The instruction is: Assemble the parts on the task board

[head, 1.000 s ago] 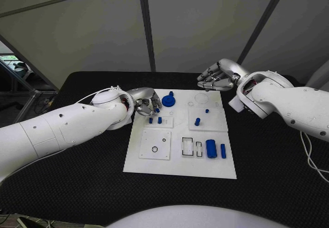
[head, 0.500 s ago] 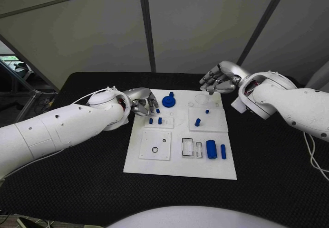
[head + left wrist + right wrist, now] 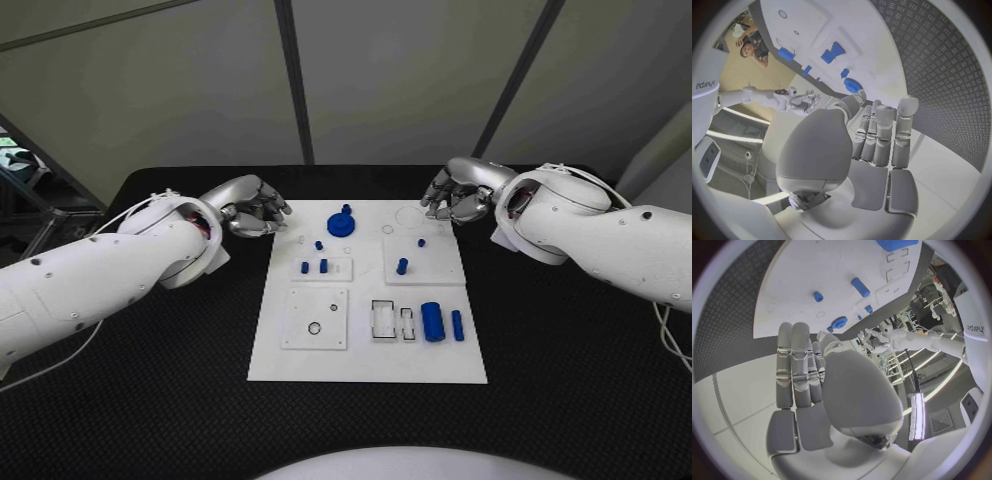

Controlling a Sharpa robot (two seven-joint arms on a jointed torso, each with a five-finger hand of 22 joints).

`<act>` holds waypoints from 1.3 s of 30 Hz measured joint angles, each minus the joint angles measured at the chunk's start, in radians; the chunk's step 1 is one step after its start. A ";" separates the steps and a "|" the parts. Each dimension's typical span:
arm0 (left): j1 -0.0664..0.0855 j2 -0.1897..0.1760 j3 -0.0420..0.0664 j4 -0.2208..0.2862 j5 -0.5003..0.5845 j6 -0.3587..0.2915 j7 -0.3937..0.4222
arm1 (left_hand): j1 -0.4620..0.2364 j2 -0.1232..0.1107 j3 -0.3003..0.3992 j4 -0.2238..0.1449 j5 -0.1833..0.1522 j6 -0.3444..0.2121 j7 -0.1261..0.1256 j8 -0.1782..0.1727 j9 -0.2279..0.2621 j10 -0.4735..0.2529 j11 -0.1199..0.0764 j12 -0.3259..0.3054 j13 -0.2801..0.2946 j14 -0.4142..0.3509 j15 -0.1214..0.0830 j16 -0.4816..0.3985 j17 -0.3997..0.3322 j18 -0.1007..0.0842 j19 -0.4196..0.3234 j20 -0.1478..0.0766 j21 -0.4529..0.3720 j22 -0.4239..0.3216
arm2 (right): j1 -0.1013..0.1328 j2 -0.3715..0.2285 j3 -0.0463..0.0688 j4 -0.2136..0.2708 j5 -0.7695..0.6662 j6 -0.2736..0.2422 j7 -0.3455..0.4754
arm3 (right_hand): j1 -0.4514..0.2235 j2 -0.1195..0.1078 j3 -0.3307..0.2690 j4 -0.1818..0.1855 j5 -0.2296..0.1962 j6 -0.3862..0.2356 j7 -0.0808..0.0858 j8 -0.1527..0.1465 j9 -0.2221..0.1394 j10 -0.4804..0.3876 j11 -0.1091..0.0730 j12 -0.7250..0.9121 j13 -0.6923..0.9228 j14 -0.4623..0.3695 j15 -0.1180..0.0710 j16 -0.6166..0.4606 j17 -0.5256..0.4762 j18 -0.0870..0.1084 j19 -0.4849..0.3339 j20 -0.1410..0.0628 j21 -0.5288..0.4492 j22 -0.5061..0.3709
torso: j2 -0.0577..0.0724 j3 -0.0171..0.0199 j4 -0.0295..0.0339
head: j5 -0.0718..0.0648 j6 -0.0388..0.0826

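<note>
— Left hand [image 3: 248, 208]? Right hand [image 3: 456, 192]?
— Both hovering off the task board [image 3: 366, 350]'s far corners, fingers curled in, holding nothing.
— Parts [image 3: 433, 321]?
— Scattered across the board, untouched.

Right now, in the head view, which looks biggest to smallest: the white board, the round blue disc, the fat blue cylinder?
1. White board
2. Round blue disc
3. Fat blue cylinder, close to the disc in size, so unsure.

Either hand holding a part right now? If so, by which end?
Neither. The left hand and right hand both hover at the task board's far corners with nothing in their fingers.
</note>
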 measured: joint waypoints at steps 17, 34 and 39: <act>-0.030 -0.095 0.001 0.139 0.841 -0.149 0.319 | -0.017 0.018 -0.016 0.011 0.000 0.030 0.005 0.018 -0.002 -0.003 0.004 0.044 0.018 -0.087 0.002 -0.145 -0.153 0.023 -0.058 0.006 -0.157 -0.102 | -0.080 -0.025 -0.006 0.075 -0.242 -0.001 -0.062 | -0.022 -0.030 0.044 0.011 -0.005 -0.001 0.010 -0.032 -0.002 -0.034 0.013 -0.018 -0.004 0.000 0.000 0.434 0.325 -0.016 0.050 0.014 0.297 0.322 | 0.002 0.0012 0.0000 | -0.061 0.018; -0.034 -0.100 0.001 0.143 1.010 -0.162 0.375 | -0.012 0.023 -0.019 0.014 0.000 0.030 0.005 0.018 -0.003 -0.003 0.004 0.049 0.020 -0.091 0.006 -0.153 -0.158 0.054 -0.058 0.006 -0.165 -0.108 | -0.093 0.011 -0.007 0.065 -0.305 -0.012 -0.081 | -0.022 -0.030 0.083 0.005 -0.042 -0.008 0.017 -0.035 -0.002 -0.045 0.016 -0.018 -0.004 0.000 0.008 0.547 0.407 -0.016 0.060 0.018 0.379 0.412 | 0.002 0.0004 0.0000 | -0.054 0.013; -0.034 -0.100 0.001 0.143 1.020 -0.163 0.375 | -0.012 0.023 -0.019 0.014 0.000 0.030 0.005 0.018 -0.003 -0.003 0.004 0.049 0.019 -0.091 0.006 -0.153 -0.159 0.054 -0.058 0.006 -0.165 -0.109 | -0.093 0.021 -0.007 0.057 -0.311 -0.012 -0.081 | -0.007 -0.030 0.128 -0.006 -0.080 -0.008 0.017 -0.035 -0.002 -0.045 0.016 -0.012 -0.003 0.000 0.008 0.593 0.442 -0.032 0.067 0.018 0.417 0.456 | 0.002 0.0003 0.0001 | -0.052 0.011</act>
